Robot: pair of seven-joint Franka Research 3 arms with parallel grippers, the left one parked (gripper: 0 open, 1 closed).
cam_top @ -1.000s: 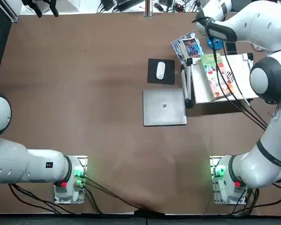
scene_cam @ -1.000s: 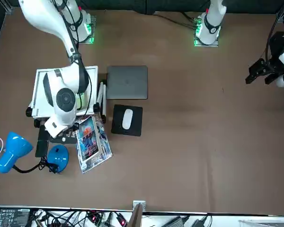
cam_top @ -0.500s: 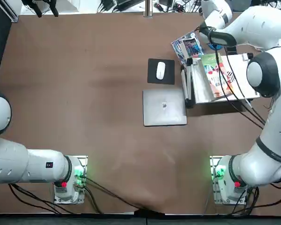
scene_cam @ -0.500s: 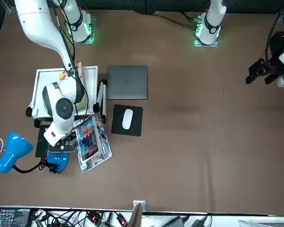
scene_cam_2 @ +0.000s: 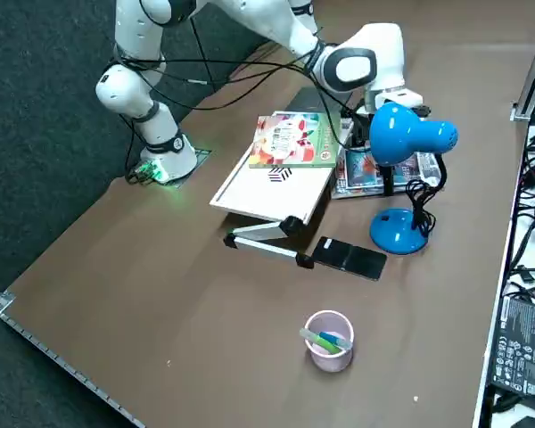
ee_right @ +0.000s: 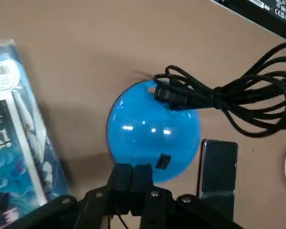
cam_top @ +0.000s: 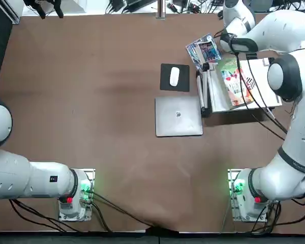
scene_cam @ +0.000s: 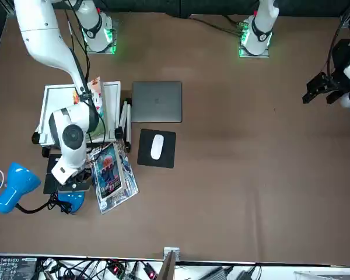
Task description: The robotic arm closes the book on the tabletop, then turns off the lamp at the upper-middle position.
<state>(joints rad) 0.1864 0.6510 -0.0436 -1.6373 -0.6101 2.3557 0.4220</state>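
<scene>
Since the earlier front view, your right gripper [ee_right: 132, 168] has shifted and come nearer the blue disc [ee_right: 150, 129], and more of the book's cover shows. Fingers shut side by side, nothing between them. Tips over the disc's edge in the wrist view, just beside a small dark rectangle [ee_right: 163, 161]; you cannot tell if they touch. The disc is the foot of the lamp [scene_cam_2: 394, 134], beyond the stand on the tabletop [scene_cam_2: 250, 357]. Lamp head lies roughly level, its wide end toward the robot's side. Black coiled cable [ee_right: 257, 93] overlaps the disc and hides much of the stem; in your top view the arm [cam_top: 290, 30] covers the lamp. Lamp glossy bright blue, with light spots on the disc. Dark phone [ee_right: 219, 171] near the disc; glossy leaflets [ee_right: 19, 143] on its other side. Farther out, the book [scene_cam_2: 294, 141] rests cover up on the white stand [scene_cam_2: 272, 192], looking closed, long axis running away from the robot's bases, slightly slanted; green edge, red-and-white pictures, partly crossed by arm cables in your top view.
</scene>
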